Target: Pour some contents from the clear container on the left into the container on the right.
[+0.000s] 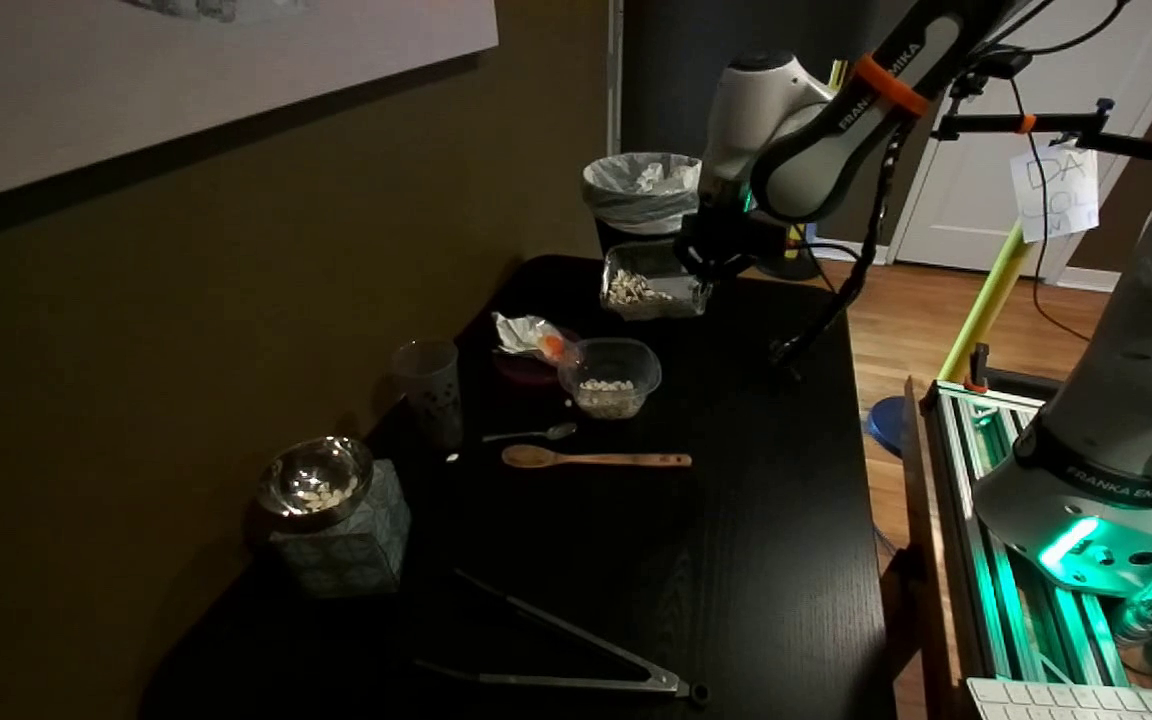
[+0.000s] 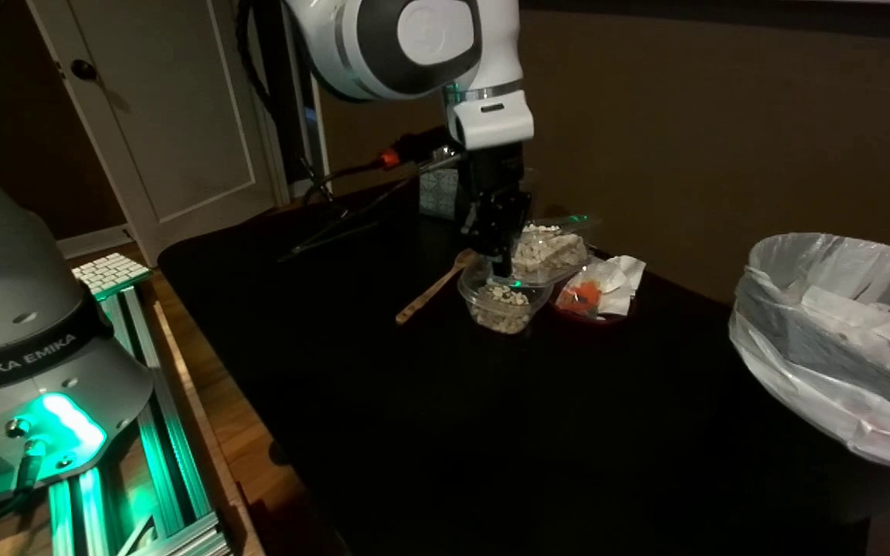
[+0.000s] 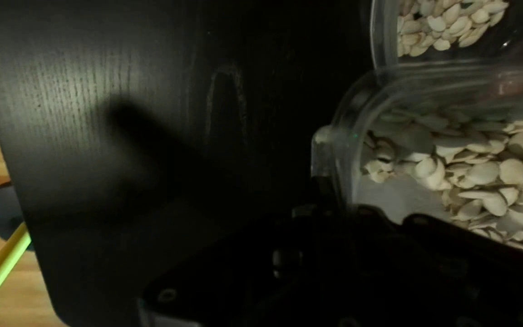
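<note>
My gripper (image 1: 708, 262) is shut on the rim of a clear container (image 1: 681, 292) and holds it above the table; the dark fingers (image 3: 329, 215) pinch its edge in the wrist view. Pale seeds lie in it, heaped away from the fingers, with a bare patch of bottom (image 3: 393, 195) near them. It looks tilted. A second clear container (image 1: 642, 366) stands on the table with fewer seeds; its rim (image 3: 385, 32) shows at the top right of the wrist view. In an exterior view, the held container (image 2: 552, 275) partly overlaps the standing one (image 2: 544, 300).
A dark red bowl (image 1: 521, 372) with crumpled paper stands beside the standing container. A wooden spoon (image 1: 596, 459), small spoon (image 1: 536, 433), cup (image 1: 431, 385) and tongs (image 1: 576, 640) are on the table. A metal bowl (image 1: 281, 480) sits on a box. A lined bin (image 2: 816, 371) stands at the table's end.
</note>
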